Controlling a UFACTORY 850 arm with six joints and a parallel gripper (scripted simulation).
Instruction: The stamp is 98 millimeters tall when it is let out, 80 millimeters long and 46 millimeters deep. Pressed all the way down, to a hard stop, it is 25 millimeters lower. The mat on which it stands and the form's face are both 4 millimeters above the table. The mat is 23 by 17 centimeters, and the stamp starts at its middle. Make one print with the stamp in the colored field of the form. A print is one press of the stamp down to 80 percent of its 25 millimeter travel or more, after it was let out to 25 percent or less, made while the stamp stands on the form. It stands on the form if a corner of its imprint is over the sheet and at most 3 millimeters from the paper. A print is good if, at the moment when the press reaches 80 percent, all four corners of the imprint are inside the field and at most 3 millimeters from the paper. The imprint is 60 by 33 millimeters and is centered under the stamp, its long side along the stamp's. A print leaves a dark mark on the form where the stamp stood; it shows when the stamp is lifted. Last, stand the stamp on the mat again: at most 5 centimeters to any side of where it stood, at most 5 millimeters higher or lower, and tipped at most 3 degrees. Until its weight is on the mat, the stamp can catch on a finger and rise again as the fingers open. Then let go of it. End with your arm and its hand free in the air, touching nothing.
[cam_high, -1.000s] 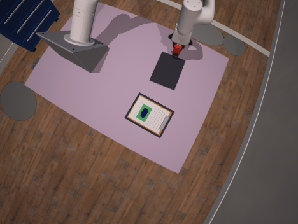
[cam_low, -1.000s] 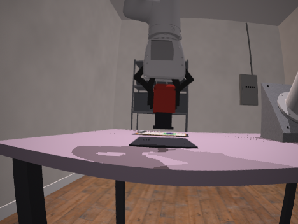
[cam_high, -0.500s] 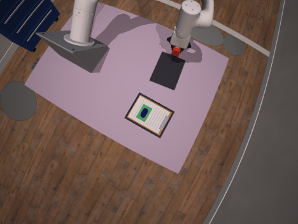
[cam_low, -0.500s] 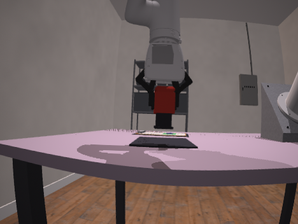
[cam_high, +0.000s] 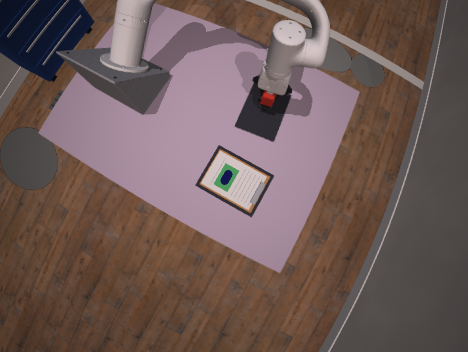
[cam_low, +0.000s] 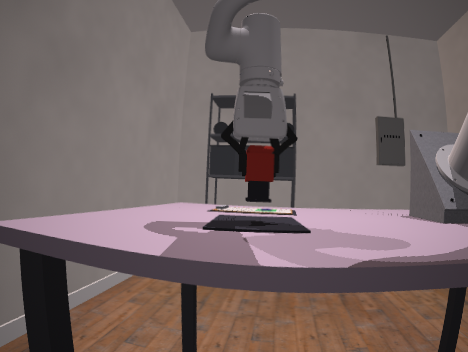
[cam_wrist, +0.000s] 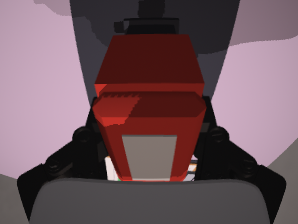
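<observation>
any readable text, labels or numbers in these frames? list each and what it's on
None can be read.
Form: grey ruled lines beside the green field, too small to tell whether they are words; the dark oval mark shows no letters.
Stamp held in the gripper: blank grey panel on top, no label.
Wall box: a row of tiny marks, too blurred to read.
</observation>
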